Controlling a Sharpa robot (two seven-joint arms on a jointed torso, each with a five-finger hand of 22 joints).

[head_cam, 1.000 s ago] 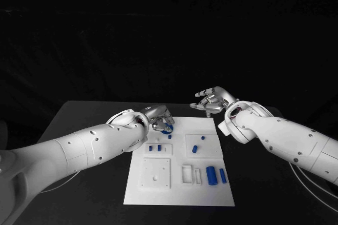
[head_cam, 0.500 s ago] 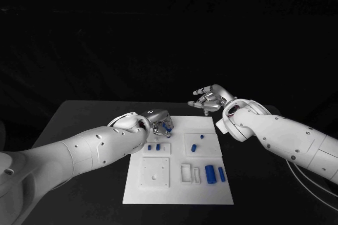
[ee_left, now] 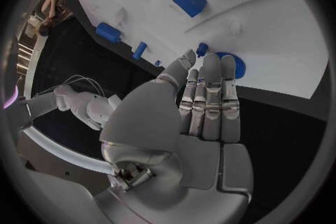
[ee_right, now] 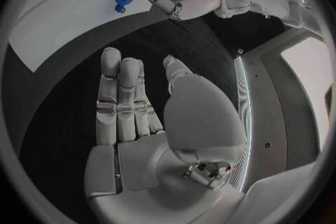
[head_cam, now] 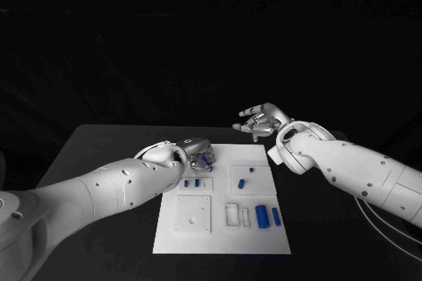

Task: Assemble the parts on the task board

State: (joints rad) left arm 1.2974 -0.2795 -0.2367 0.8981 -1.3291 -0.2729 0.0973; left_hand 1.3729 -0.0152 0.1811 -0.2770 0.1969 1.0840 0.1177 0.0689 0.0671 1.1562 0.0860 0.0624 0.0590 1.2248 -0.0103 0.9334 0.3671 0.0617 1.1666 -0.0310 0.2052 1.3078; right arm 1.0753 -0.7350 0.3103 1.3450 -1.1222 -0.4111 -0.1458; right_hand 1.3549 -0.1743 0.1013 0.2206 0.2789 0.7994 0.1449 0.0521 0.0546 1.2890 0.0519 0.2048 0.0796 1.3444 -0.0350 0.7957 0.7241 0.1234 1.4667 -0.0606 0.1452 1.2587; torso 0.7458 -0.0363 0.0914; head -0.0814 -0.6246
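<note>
Head view: the white task board [head_cam: 224,232] is seen lying flat on the black tabletop [head_cam: 97,147], its long axis running away from the robot. The left robot hand [head_cam: 198,152] is held low over the board's far left corner, and a round blue part [head_cam: 205,163] is seen right under its fingertips, on the board. In the left wrist view the same round blue part [ee_left: 231,64] is shown flat on the board, half covered by the straight fingers [ee_left: 210,95] laid side by side; whether it is touched or only covered cannot be told. Nothing is seen gripped in this robot hand.

Nearer the robot than the left robot hand, two short blue parts [head_cam: 192,183] are seen side by side in a raised square, their long axes pointing away from the robot. Toward the right arm's side, a small blue peg [head_cam: 252,170] and a slanted blue cylinder [head_cam: 242,184] are seen in a second square. At the board's near end two longer blue bars [head_cam: 269,216] lie parallel, their long axes along the board's length.

The right robot hand [head_cam: 258,124] is raised beyond the board's far right corner, well apart from every part. In the right wrist view the right robot hand [ee_right: 140,123] is shown empty, fingers straight and thumb spread apart.
</note>
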